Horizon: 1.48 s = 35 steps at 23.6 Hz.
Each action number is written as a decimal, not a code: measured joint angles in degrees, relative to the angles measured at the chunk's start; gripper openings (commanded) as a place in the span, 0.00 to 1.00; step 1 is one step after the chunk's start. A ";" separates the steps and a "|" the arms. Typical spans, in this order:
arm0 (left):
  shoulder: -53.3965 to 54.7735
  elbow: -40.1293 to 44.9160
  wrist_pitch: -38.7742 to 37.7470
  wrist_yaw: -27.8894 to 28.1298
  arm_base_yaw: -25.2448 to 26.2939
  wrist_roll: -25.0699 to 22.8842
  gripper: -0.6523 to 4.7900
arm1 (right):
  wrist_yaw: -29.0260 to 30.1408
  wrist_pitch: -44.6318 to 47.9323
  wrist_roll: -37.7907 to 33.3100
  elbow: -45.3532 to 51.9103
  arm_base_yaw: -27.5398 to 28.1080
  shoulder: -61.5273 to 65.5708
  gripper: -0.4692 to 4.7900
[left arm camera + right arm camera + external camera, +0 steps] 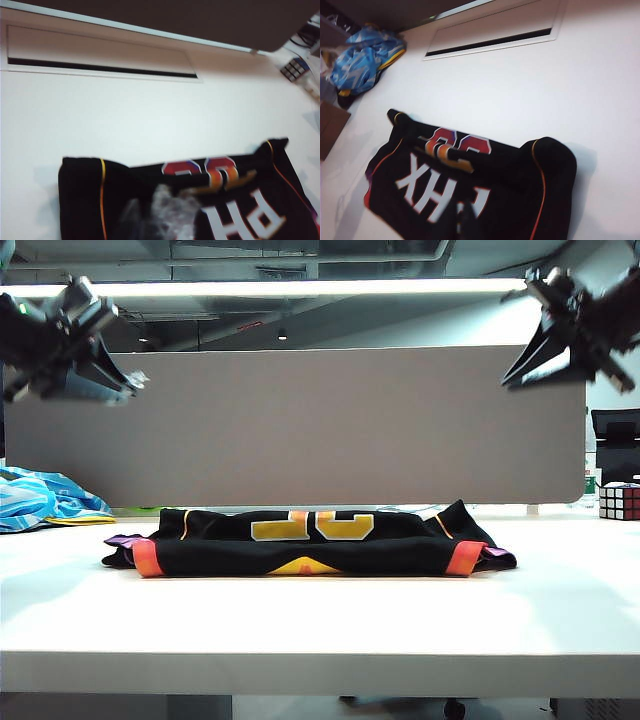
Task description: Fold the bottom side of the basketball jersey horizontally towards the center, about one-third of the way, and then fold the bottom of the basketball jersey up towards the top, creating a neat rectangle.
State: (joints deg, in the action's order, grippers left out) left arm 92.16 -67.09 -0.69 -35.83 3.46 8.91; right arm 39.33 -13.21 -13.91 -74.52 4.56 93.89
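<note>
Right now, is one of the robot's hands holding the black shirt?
No, both the left gripper and the right gripper hang high in the air, well above the folded jersey on the table.

My exterior camera sits low at the table [320, 620] edge, facing the grey partition [300, 425]. My two wrist cameras look down from above on opposite sides; all three share the folded jersey [310, 540].

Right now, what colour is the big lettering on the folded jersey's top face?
White block lettering on the black basketball jersey, clearest in the right wrist view.
</note>
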 measured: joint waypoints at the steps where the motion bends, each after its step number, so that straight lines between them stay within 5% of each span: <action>1: -1.68 0.02 -2.91 -0.09 -0.02 -0.96 0.11 | 0.02 -1.31 1.44 0.11 0.04 -1.64 0.07; 6: -10.84 3.23 -10.29 -0.28 -0.07 -5.57 0.11 | -0.61 -3.48 2.91 6.75 0.15 -13.22 0.07; 13: -37.18 21.11 -11.96 3.28 -1.46 -6.32 0.11 | -3.85 -2.86 3.48 27.17 -0.11 -41.13 0.07; 25: -75.91 46.75 -12.63 17.40 -9.70 -2.01 0.11 | -15.12 -4.04 2.97 49.86 -0.11 -73.20 0.07; 31: -92.24 57.33 -9.57 21.59 -10.67 1.55 0.11 | -26.29 -0.42 0.07 60.06 -0.13 -87.06 0.07; 35: -91.65 62.64 -3.45 23.04 -11.52 3.41 0.11 | -30.14 3.91 -0.66 68.70 -0.13 -93.77 0.07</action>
State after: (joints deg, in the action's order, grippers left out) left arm 0.51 -4.45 -4.14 -12.80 -8.05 12.32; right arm 9.19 -9.30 -14.57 -5.82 4.43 0.12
